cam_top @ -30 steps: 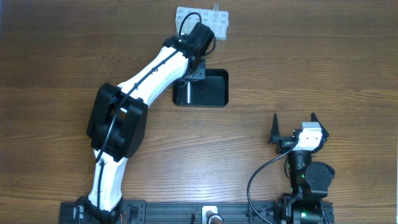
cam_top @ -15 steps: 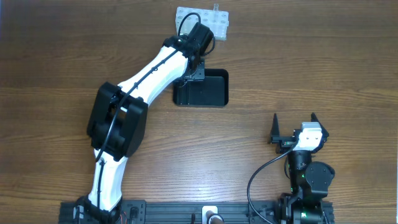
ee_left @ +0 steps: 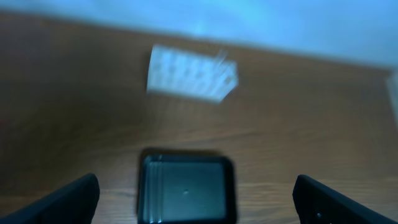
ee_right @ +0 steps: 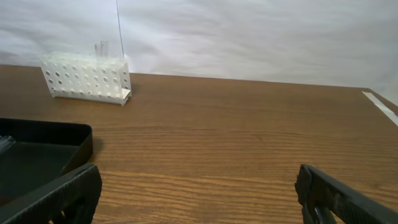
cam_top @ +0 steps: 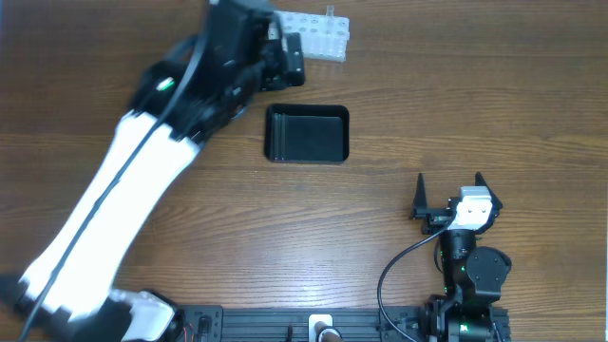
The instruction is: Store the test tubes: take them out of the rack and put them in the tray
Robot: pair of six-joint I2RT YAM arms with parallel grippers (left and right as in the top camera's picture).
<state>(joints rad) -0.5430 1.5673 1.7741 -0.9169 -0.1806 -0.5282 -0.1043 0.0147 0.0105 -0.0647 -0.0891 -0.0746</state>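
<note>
1. Left pincer (ee_left: pixel 196 190), spread and empty, has lifted back from the black tray (cam_top: pixel 318 142).
2. One test tube (cam_top: pixel 330 11) stands in the white rack (cam_top: pixel 323 38), likely the next pick.
3. Right pincer (ee_right: pixel 198 183) idles, spread.

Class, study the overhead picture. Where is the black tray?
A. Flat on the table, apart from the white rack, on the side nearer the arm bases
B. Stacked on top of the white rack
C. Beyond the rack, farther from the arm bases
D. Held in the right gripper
A: the black tray lies on the table, apart from the white rack and nearer the bases; the right gripper is open and empty.
</note>
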